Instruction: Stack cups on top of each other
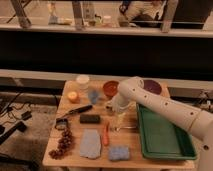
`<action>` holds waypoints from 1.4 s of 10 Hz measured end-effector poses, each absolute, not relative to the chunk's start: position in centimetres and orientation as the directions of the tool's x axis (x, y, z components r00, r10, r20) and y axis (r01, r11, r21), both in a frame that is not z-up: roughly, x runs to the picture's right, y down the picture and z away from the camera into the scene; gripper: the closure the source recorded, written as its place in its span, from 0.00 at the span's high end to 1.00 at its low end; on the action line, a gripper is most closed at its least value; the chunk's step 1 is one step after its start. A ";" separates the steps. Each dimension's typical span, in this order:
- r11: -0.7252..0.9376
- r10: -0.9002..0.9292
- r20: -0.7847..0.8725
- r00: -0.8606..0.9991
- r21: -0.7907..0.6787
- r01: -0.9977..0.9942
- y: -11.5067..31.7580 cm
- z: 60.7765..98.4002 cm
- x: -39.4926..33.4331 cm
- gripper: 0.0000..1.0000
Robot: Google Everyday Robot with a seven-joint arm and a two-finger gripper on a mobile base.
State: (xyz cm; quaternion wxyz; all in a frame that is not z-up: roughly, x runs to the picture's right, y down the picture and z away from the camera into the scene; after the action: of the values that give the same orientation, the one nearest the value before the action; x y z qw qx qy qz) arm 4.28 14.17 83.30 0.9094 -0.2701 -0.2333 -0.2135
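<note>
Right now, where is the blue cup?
Camera view: the blue cup stands between the orange and the red bowl; the tool hangs right of it, nearer.

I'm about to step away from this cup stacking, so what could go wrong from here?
1. The open pincer hangs low over the middle of the table, between the carrot and the green tray. A sideways sweep could knock the carrot or catch the tray's rim.
2. The pale blue cup stands close to the orange-red bowl, so a reach for it might bump the bowl.
</note>
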 end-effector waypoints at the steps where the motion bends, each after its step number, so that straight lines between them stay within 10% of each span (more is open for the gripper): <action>1: 0.762 -0.257 0.533 0.806 -0.402 0.509 14.3 83.5 4.6 0.80; 14: 0.774 -0.258 0.496 0.829 -0.407 0.485 13.6 84.7 6.7 0.80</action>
State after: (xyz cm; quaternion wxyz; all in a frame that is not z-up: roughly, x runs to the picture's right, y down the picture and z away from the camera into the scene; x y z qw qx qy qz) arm 6.70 13.61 84.66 0.9180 -0.2682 -0.2109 -0.2023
